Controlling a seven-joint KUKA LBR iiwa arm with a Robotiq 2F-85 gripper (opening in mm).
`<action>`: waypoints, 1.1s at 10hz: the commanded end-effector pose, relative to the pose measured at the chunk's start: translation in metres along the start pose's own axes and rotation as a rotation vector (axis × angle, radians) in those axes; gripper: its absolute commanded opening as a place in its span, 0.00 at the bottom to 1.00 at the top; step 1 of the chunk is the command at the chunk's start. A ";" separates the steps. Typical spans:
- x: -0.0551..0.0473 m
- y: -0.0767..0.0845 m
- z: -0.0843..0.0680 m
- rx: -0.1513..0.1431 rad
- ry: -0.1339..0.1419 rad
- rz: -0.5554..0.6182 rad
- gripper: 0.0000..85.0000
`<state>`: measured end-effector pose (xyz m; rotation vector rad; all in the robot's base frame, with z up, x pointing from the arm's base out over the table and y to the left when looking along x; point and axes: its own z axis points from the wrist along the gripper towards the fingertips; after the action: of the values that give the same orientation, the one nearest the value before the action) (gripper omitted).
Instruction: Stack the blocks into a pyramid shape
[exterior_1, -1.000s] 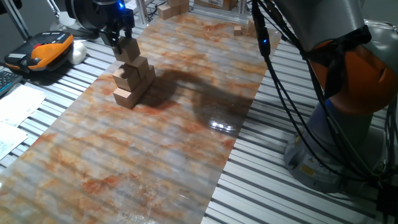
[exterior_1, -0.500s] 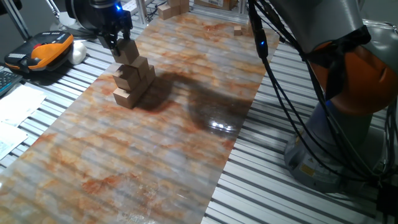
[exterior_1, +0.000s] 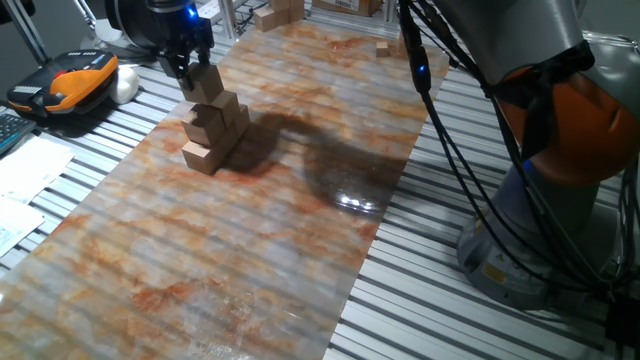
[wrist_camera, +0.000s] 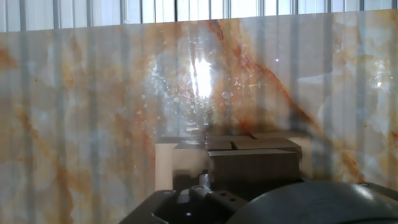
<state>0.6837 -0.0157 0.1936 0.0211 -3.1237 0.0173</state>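
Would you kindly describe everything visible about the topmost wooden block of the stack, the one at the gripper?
The topmost light-tan wooden cube looks plain and unpainted, with sharp edges and no markings. It is just above the pyramid of matching wooden cubes on the marbled orange-and-white table mat, slightly tilted or twisted against the cubes below. The black two-finger gripper reaches down around its upper part; whether the fingers press it cannot be told. In the hand view it fills the lower middle, over the lower blocks.

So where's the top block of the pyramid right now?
In the fixed view the top block sits at the upper left, just above the stacked blocks, with the claw around it.
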 end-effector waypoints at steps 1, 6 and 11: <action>0.000 0.000 0.001 0.007 0.000 0.001 0.00; -0.001 0.004 0.009 0.015 -0.010 0.002 0.00; -0.002 0.000 0.013 0.011 -0.016 -0.005 0.00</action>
<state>0.6857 -0.0153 0.1803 0.0301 -3.1405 0.0339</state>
